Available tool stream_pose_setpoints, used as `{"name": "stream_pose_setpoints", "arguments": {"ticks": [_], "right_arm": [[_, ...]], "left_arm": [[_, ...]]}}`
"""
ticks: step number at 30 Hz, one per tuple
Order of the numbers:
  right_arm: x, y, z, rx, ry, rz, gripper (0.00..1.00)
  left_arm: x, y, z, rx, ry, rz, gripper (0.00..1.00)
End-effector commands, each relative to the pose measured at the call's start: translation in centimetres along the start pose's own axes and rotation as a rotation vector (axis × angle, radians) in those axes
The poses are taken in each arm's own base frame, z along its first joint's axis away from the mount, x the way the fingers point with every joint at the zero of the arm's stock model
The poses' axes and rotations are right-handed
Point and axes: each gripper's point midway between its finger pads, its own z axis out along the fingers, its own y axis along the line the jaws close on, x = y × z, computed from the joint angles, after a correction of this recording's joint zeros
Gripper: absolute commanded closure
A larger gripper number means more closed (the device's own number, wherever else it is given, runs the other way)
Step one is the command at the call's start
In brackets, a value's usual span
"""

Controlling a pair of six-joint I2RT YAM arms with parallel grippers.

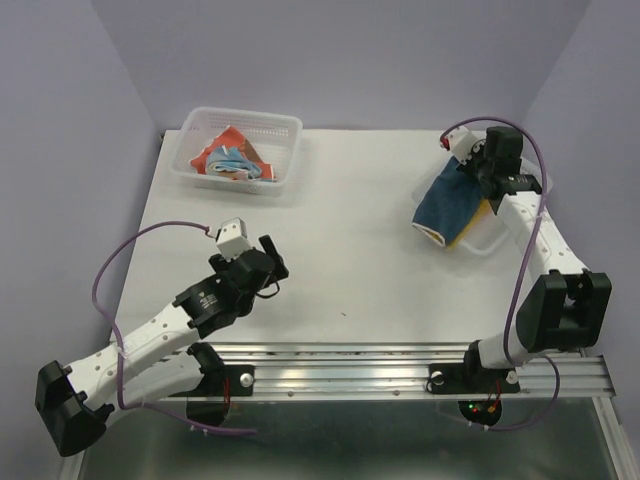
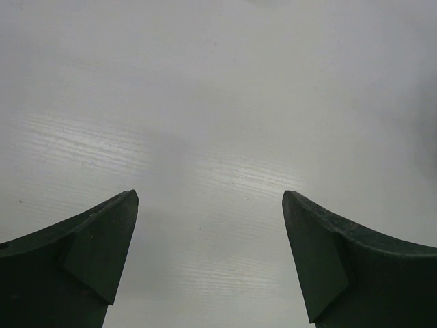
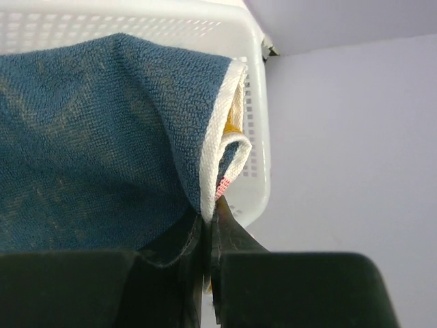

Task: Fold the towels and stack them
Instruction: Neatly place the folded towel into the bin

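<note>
My right gripper (image 1: pixel 478 172) is shut on the white-edged corner of a navy towel (image 1: pixel 447 201) and holds it up over the right white basket (image 1: pixel 497 240); the towel hangs down toward the table, a yellow patch at its lower edge. In the right wrist view the navy towel (image 3: pixel 95 130) fills the left, pinched at my gripper (image 3: pixel 210 215). Crumpled orange, white and light blue towels (image 1: pixel 232 160) lie in the far-left white basket (image 1: pixel 285 150). My left gripper (image 1: pixel 272 265) is open and empty, well up over bare table (image 2: pixel 218 137).
The white table (image 1: pixel 340 250) has lilac walls behind it and on both sides. A metal rail (image 1: pixel 400 360) carries both arm bases at the near edge. The right basket wall (image 3: pixel 256 137) stands close behind the held towel.
</note>
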Motion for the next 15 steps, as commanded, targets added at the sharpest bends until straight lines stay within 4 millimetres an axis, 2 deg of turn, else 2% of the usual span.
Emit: {"name": "stream_pose_setpoints", "arguments": {"ticks": [1, 4, 5, 15], "right_arm": [[-1.7, -3.1, 1.3, 0.132, -0.086, 0.014, 0.99], [-2.0, -3.2, 2.2, 0.168, -0.111, 0.030, 0.99], [-1.3, -3.9, 2.5, 0.181, -0.109, 0.056, 0.99], [0.3, -3.6, 5.7, 0.188, -0.091, 0.094, 0.99]], "left_arm": [[-2.5, 0.3, -0.3, -0.046, -0.074, -0.052, 0.01], [-2.3, 0.7, -0.1, -0.063, -0.072, -0.066, 0.01], [-2.3, 0.9, -0.1, -0.067, -0.071, -0.070, 0.01], [-3.0, 1.5, 0.5, -0.099, -0.082, -0.071, 0.01]]}}
